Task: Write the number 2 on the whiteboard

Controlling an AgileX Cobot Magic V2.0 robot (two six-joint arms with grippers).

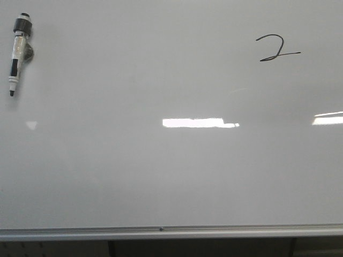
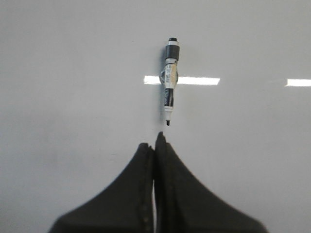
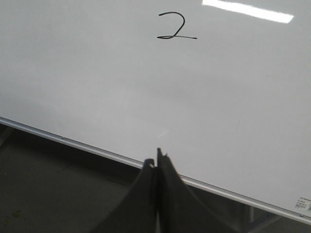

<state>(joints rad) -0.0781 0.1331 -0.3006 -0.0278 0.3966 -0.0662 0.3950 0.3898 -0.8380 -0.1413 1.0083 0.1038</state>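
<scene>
Closest to the lens, low in each wrist view: black fingers pressed together, holding nothing. Left gripper [image 2: 154, 141] pinched to a bare slit, empty; right gripper [image 3: 157, 158] likewise closed on nothing. Beyond them, the whiteboard [image 1: 161, 176], glossy and pale, with its silver frame strip [image 1: 171, 232] along the lower edge. Near the board's upper left corner, a marker [image 1: 17, 52], clinging to the surface, long axis running roughly top edge to bottom edge, dark cap end toward the top edge, tip toward the bottom edge. Near the upper right corner, well apart from the marker, the number 2 [image 1: 277, 48]: hooked top, long base stroke, already drawn and whole. Seen from the left wrist, marker [image 2: 170, 80] dead ahead of the closed fingertips, tip pointing back at them, a small gap between tip and fingers, axis nearly in line with the slit. Seen from the right wrist, the number 2 [image 3: 176, 28] ahead and well clear, fingertips hovering over the board's lower frame edge. Judging from this: writing looks finished, marker parked, left arm much the nearer to it, right arm nearer the digit. Should the marker need grasping anew, jaws must first spread and close across its barrel, square to that long axis.
</scene>
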